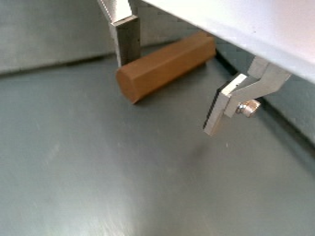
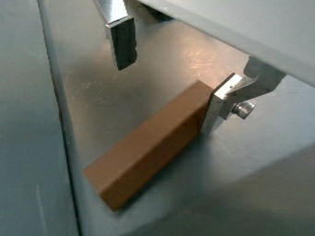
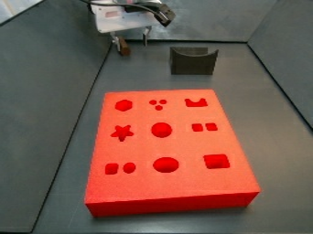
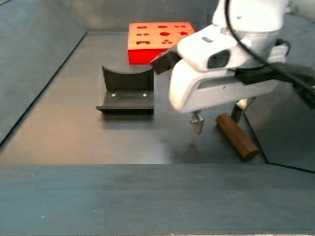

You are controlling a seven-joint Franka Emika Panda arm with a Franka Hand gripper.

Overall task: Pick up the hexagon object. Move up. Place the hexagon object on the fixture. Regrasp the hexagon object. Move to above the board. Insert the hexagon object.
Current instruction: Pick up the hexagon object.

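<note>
Wrist views give you the fingers spread wide, nothing held, gripper low over the grey floor. You see the hexagon object, a brown faceted peg, lying flat on the floor, one end near a finger but not clamped. Side view: you have the peg lying just beside the gripper, fixture well apart, red board beyond it.

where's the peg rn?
On the floor, lying flat under the open claw, not gripped; in a side view the peg lies right of the fixture.
</note>
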